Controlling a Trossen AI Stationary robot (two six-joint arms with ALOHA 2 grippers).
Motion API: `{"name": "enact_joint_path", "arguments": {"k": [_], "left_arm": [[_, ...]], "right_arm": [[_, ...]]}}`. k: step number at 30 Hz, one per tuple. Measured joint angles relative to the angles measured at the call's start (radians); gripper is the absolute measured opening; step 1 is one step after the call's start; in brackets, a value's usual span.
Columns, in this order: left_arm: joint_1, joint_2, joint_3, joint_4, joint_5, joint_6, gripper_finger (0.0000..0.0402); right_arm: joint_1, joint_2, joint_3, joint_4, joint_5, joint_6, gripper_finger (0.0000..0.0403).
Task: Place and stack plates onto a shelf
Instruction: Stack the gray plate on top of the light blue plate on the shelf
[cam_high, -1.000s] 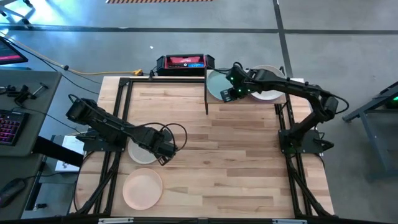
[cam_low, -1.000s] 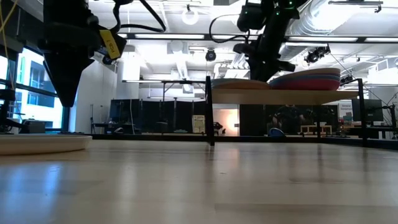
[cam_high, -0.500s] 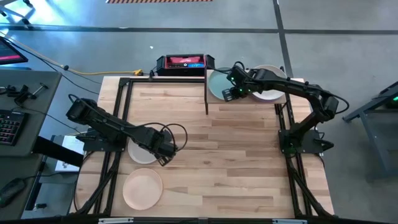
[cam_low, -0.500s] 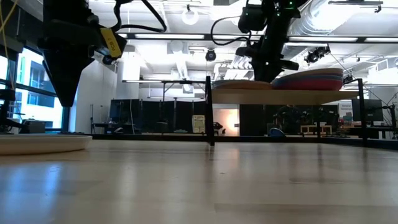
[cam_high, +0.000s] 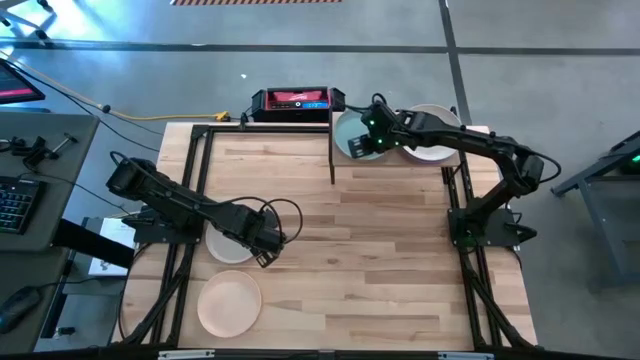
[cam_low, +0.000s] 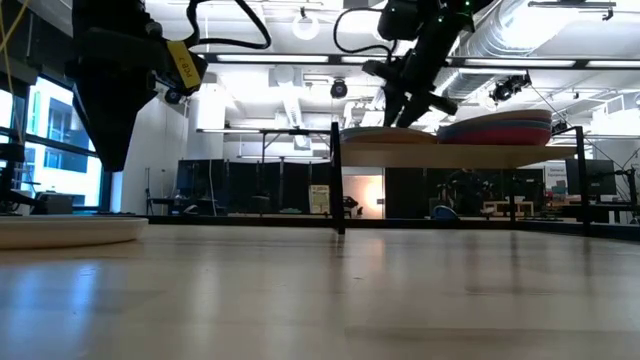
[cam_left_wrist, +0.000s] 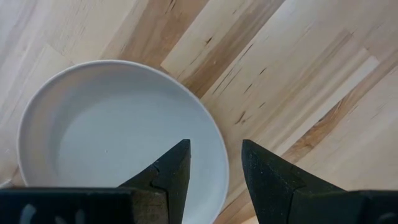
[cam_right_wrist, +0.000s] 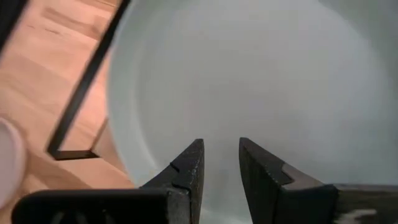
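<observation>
My left gripper (cam_high: 263, 243) is open above the right rim of a cream plate (cam_high: 226, 244) that lies flat on the tabletop. In the left wrist view one finger stands over the plate's (cam_left_wrist: 118, 130) hollow and the other outside its rim. A peach-pink plate (cam_high: 229, 304) lies nearer the near edge. My right gripper (cam_high: 364, 141), open with a narrow gap, is tilted close above a pale green-grey plate (cam_high: 347, 131) lying on the shelf (cam_low: 470, 155). Beside that plate on the shelf stands a stack of plates (cam_high: 432, 140) with a cream one on top.
A black post (cam_high: 331, 150) of the shelf stands at the shelf's left near corner, close to my right gripper. A black and red box (cam_high: 297, 100) sits past the table's far edge. Bare wood (cam_high: 370, 250) lies between the two arms.
My right gripper has moved a little toward the table's left over the shelf's pale plate, risen slightly and turned a little, still at a slant. The plate has stayed where it was.
</observation>
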Motion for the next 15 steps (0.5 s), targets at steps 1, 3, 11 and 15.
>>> {"name": "enact_joint_path", "arguments": {"k": [1,3,11,15], "left_arm": [[0.0,0.0,0.0,0.0,0.0,0.0,0.0133],[0.0,0.0,0.0,-0.005,0.0,0.001,0.0133],[-0.002,0.0,0.0,-0.086,0.035,0.018,0.0133],[-0.031,0.0,0.0,-0.081,0.051,0.019,0.0133]], "right_arm": [[0.003,0.0,0.0,0.006,-0.017,0.0,0.008],[0.012,0.001,0.006,0.009,-0.049,-0.001,0.008],[0.069,0.001,0.178,-0.057,-0.072,-0.095,0.008],[0.095,0.001,0.281,-0.148,-0.072,-0.152,0.008]]}}
